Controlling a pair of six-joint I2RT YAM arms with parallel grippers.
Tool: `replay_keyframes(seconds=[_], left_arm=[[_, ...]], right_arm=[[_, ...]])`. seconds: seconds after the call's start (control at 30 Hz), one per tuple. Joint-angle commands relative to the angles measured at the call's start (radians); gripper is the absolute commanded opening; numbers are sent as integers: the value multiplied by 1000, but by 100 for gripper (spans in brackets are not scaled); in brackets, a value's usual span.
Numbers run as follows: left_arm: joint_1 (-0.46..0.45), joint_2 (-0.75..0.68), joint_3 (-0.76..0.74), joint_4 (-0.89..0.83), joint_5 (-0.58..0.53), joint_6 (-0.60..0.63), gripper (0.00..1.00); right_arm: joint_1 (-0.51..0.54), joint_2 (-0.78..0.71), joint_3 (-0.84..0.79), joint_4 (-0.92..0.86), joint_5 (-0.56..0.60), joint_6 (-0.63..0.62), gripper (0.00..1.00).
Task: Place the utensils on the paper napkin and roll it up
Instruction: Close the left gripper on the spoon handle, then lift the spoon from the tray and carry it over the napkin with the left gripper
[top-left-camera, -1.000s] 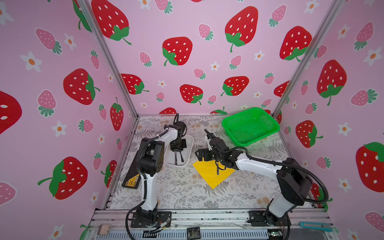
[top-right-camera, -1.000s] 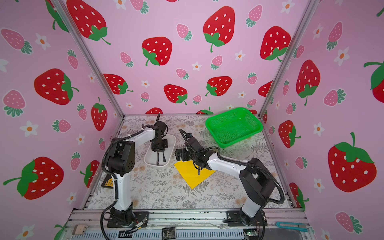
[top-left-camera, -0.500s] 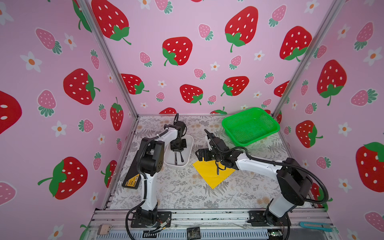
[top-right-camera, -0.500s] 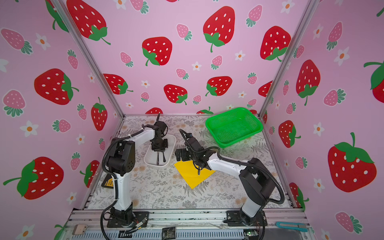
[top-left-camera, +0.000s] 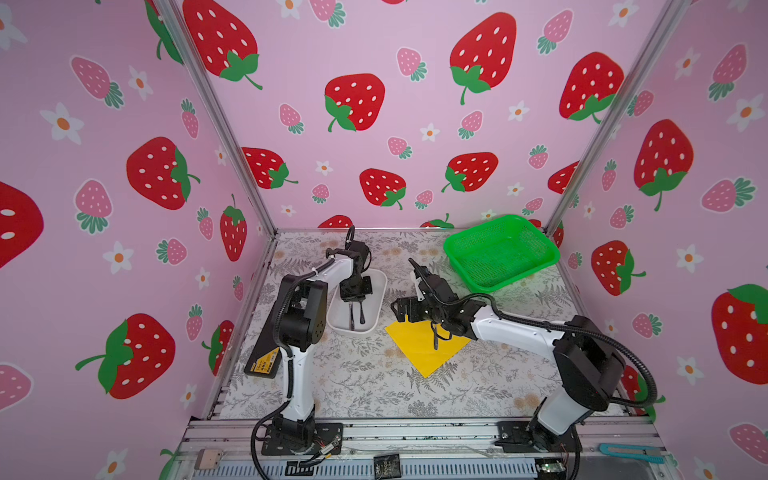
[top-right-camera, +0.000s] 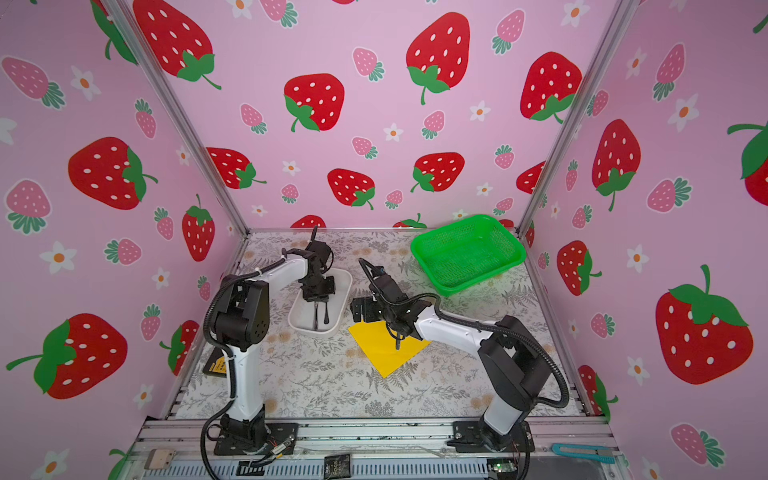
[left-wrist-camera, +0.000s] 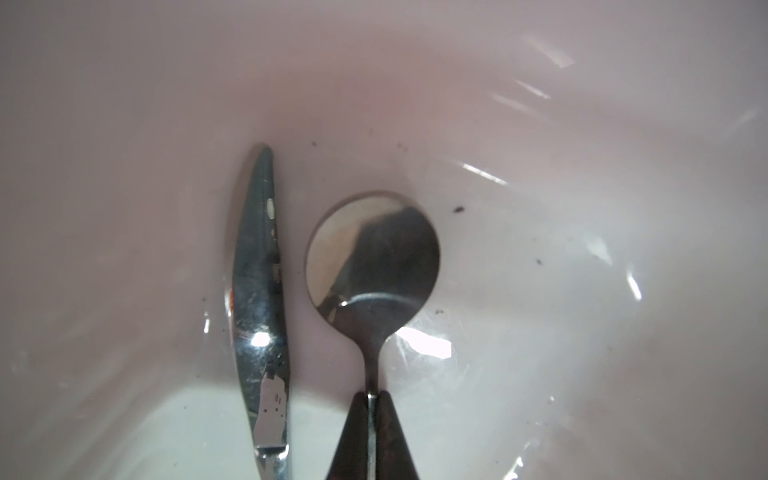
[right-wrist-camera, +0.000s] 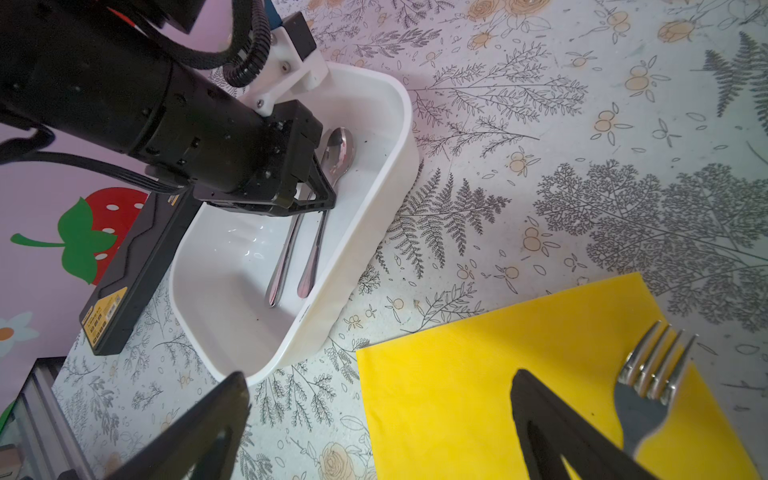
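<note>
"Two pieces sit in the white tub (right-wrist-camera: 401, 137): a spoon (left-wrist-camera: 372, 257) and a knife (left-wrist-camera: 259, 291), side by side, heads pointing the same way."

"And the left hand (left-wrist-camera: 372, 401)?"

"Down inside the tub, its fingers (left-wrist-camera: 353, 436) pinched tight on the spoon's thin neck, just behind the bowl. Whether the spoon is clear of the tub floor, I cannot tell. The knife lies just beside it, untouched."

"The third piece?"

"The fork (right-wrist-camera: 652, 370) lies on the paper napkin (right-wrist-camera: 449, 395), tines close to one edge. The napkin is flat and unrolled on the bench (top-left-camera: 374, 386), just beside the tub."

"Right hand (right-wrist-camera: 380, 380)?"

"Spread wide, holding nothing, above the napkin. One finger (right-wrist-camera: 552, 428) hides the fork's handle in the right wrist view."

"Anything else?"

"A green basket (top-left-camera: 498, 255) stands in the far right corner, well apart from the napkin. A black box (right-wrist-camera: 124, 270) with a yellow label lies on the tub's other side, away from the napkin."
</note>
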Motion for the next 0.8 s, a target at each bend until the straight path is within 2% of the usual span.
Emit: replay_keyframes(seconds=[0.0, 0.2, 0.5, 0.73, 0.77], left_arm=[[-1, 74, -31, -22, 8, -1, 7], [-9, 56, -51, 15, 2, -28, 7], [-9, 75, -66, 61, 4, -51, 7], [-14, 87, -68, 71, 8, -42, 7], [-14, 90, -67, 66, 6, -39, 2]], right_arm=[[-5, 11, 14, -36, 24, 11, 100], [-12, 4, -1, -74, 68, 62, 100], [-14, -5, 29, -96, 93, 76, 100], [-14, -37, 39, -108, 157, 89, 100], [-14, -41, 38, -109, 164, 93, 100]])
